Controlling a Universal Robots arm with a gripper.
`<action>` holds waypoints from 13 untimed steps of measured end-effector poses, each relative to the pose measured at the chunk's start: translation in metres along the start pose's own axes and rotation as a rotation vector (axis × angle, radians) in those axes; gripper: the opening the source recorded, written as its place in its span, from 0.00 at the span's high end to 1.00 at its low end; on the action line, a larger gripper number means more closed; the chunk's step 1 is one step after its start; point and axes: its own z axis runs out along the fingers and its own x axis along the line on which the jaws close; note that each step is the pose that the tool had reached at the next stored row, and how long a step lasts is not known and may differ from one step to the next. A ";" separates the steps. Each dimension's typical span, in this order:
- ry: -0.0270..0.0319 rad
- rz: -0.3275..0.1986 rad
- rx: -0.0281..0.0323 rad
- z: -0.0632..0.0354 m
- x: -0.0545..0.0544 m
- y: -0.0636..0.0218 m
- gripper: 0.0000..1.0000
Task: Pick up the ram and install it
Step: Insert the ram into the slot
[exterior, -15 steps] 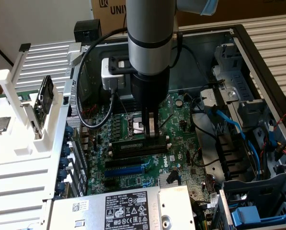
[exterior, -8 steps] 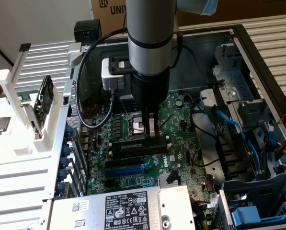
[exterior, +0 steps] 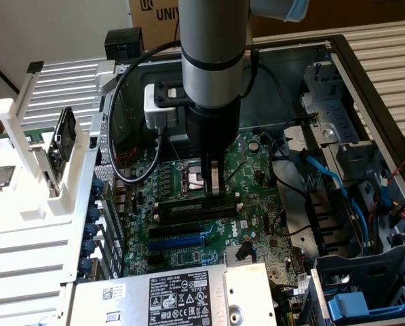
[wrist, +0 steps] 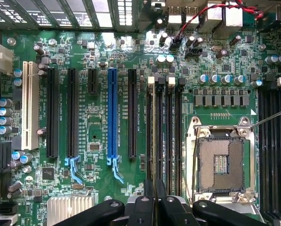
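The ram (exterior: 192,208), a long dark stick with a pale label, stands on edge in a black memory slot between white end clips on the green motherboard (exterior: 256,224). My gripper (exterior: 214,189) reaches straight down onto its top edge toward the exterior view's right end, fingers drawn close on the stick. In the wrist view the ram (wrist: 154,136) runs edge-on as a thin dark line out from between my black fingertips (wrist: 154,200), alongside the other memory slots (wrist: 174,136).
An uncovered CPU socket (wrist: 222,162) lies right beside the memory slots. The blue expansion slot (wrist: 112,113) and black slots lie on the other side. Blue cables (exterior: 324,176) and drive cages fill the case's right. A labelled power supply (exterior: 182,295) sits in front.
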 end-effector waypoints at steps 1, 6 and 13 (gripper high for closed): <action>0.0001 0.000 0.0000 0.0001 0.000 0.0000 0.88; 0.0002 0.000 -0.0001 0.0005 0.000 0.0001 0.88; 0.0002 -0.002 -0.0002 0.0006 0.000 0.0000 0.88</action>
